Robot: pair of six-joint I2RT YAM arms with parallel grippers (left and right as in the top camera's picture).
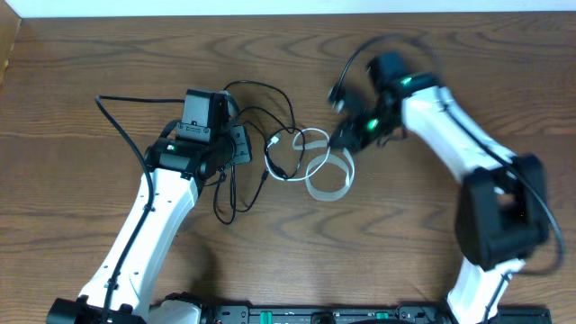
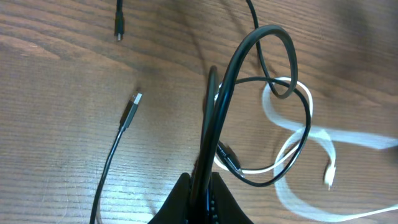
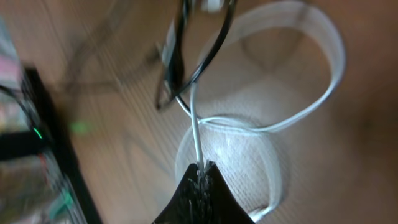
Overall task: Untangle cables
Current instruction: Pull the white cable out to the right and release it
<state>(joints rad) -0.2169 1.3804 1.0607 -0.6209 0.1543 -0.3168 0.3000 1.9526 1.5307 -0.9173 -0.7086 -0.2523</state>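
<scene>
The black cable (image 1: 261, 112) and the white cable (image 1: 310, 142) lie looped through each other at the table's middle. My left gripper (image 1: 236, 144) is shut on the black cable (image 2: 230, 81), whose loop arches up from the fingers (image 2: 202, 186). Two black end plugs (image 2: 129, 111) lie loose on the wood. My right gripper (image 1: 345, 137) is shut on the thin white cable (image 3: 194, 118) just at its fingertips (image 3: 202, 169). The white cable's loops (image 2: 298, 130) cross the black one. A white plug (image 2: 330, 177) hangs near them.
A loop of the white cable, blurred as it moves, looks like a flat ribbon over the wooden table (image 1: 405, 234); it also shows in the right wrist view (image 3: 311, 74). A thick black robot wire (image 1: 121, 121) trails from the left arm. A black rail (image 1: 315, 315) runs along the front edge.
</scene>
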